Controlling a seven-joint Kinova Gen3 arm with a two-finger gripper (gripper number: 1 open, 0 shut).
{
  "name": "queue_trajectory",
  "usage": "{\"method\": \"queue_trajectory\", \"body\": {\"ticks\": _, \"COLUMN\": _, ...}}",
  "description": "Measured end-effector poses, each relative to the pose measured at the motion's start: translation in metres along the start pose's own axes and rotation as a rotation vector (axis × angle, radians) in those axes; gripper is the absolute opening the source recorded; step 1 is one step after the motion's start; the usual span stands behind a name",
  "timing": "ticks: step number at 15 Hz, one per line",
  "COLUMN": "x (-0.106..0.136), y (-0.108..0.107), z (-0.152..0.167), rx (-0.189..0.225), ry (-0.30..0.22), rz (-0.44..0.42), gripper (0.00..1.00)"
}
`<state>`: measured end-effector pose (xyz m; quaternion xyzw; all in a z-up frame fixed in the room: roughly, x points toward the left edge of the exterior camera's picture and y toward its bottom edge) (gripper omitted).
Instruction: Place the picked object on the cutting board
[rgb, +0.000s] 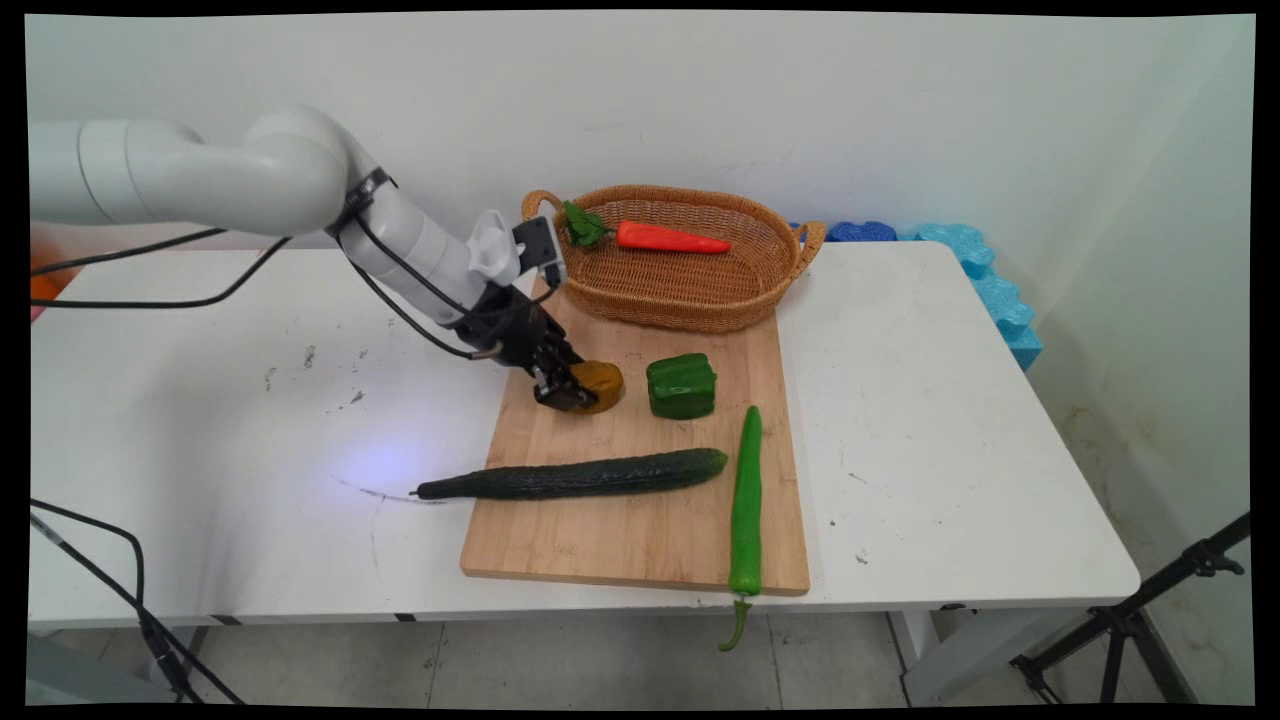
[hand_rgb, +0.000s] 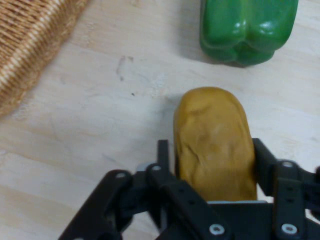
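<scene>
Even, bright light falls from overhead, so my arm casts only soft shadows on the tabletop (rgb: 950, 420). From my hand, the green pepper (hand_rgb: 247, 30) shows mild glare, and my pincer (hand_rgb: 215, 165) linkage looks slightly soft.

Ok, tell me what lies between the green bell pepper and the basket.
Only bare cutting board separates the green bell pepper from the basket, as both views show.
</scene>
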<state>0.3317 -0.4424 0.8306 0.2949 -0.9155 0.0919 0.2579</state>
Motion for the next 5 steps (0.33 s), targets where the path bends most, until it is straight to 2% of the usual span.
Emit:
{"method": "queue_trajectory", "body": {"ticks": 1, "x": -0.0006, "y": 0.0009, "z": 0.0022, "rx": -0.001, "ry": 0.001, "rz": 0.0, "gripper": 1.0}}
{"method": "queue_trajectory", "body": {"ticks": 5, "x": -0.0036, "y": 0.0054, "z": 0.0108, "rx": -0.003, "ry": 0.005, "rz": 0.002, "gripper": 1.0}}
